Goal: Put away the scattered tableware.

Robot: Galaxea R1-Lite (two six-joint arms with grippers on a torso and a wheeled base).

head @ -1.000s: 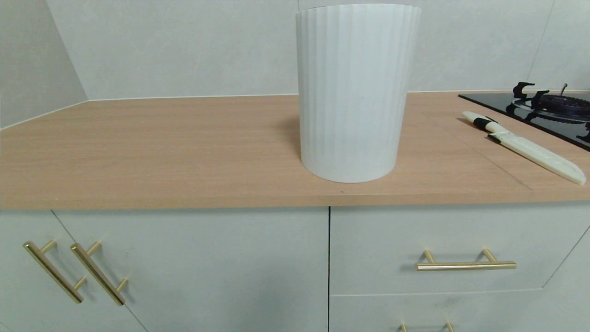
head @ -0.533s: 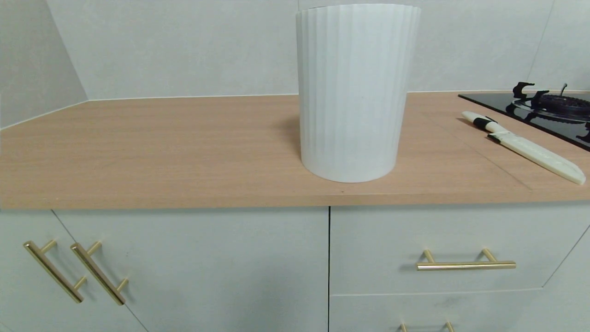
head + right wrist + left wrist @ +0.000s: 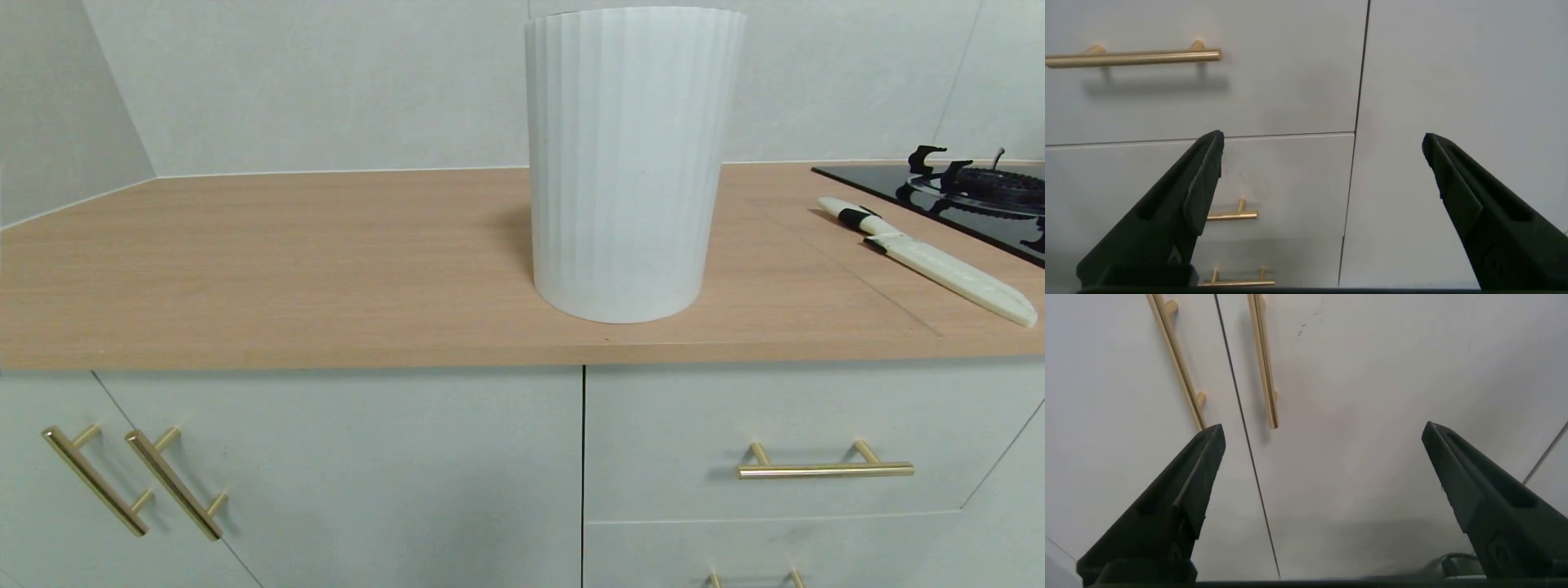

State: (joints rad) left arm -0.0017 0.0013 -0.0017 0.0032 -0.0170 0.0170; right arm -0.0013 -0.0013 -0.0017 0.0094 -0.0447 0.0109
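Pale tiled wall [image 3: 326,82] runs behind everything and turns a corner at far left. Grey cabinet fronts [image 3: 367,474] fill the near side below: doors at left, drawers at right, w/ a thin vertical seam between.

Wood desk [image 3: 286,261] spans the full width, its near edge straight across above the fronts. A broad stretch of wood lies between the left wall & the ribbed holder [image 3: 624,163].

The holder is white, tall & upright. It stands right of centre w/ its base close to the near edge, approx over the seam.

Black hob [image 3: 882,181] sits at far right, set into the desk, w/ a burner grate on it.

Knife [image 3: 931,261] is cream w/ a black band. It lies flat on the desk at right, just beside the hob's near edge. Handle end points far-left, tip near-right, close to the desk's near edge. A strip of wood separates it from the holder.

Left tool [image 3: 1321,433] has its fingers spread wide w/ nothing between. It points at the left doors w/ their two brass bars [image 3: 1261,359].

Right tool [image 3: 1321,139] is likewise spread wide & holding nothing. It points at the drawer fronts, w/ a long brass pull [image 3: 1131,57] on the upper drawer & shorter pulls [image 3: 1231,216] lower down.
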